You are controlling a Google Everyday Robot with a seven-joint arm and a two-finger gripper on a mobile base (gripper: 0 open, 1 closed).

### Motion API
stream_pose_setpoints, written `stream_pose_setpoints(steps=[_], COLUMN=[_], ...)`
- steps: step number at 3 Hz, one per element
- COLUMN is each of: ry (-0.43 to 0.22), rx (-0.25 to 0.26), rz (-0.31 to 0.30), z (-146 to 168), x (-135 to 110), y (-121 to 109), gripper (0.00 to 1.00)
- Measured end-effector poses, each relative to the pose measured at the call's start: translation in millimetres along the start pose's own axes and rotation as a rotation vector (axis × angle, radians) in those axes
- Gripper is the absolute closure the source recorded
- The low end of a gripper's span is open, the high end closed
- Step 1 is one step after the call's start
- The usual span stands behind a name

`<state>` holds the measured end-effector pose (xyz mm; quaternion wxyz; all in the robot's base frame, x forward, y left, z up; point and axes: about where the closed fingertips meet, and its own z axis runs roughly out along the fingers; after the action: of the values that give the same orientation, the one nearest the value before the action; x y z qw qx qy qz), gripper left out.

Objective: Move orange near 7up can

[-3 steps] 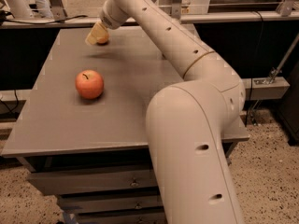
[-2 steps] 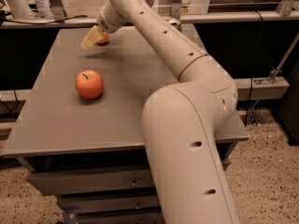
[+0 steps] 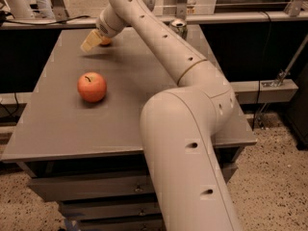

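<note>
The orange (image 3: 106, 42) shows only as a small orange patch at the far left of the table, mostly hidden behind my gripper. My gripper (image 3: 91, 42) is low over the table right at the orange, on its left side. The 7up can (image 3: 179, 27) stands upright at the far edge, right of the middle. My arm hides its left side, and only its shiny top and silver side show. The can is well to the right of the orange.
A larger red-orange apple (image 3: 92, 86) with a dark stem sits on the grey table (image 3: 57, 129) at the left middle. My arm (image 3: 183, 129) rises from the front right and reaches across the table. Metal frames and cables stand behind the far edge.
My gripper has shifted a little to the left along the far part of the table. The apple has not moved.
</note>
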<state>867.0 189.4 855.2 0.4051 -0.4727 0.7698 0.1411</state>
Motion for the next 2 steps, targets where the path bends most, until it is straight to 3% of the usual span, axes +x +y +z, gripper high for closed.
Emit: stream_pose_setpoints(steps=[2], ry=[-0.015], rx=[0.040], rz=[-0.010], z=[-27], x=[-1], y=[-13], gripper=[0.63])
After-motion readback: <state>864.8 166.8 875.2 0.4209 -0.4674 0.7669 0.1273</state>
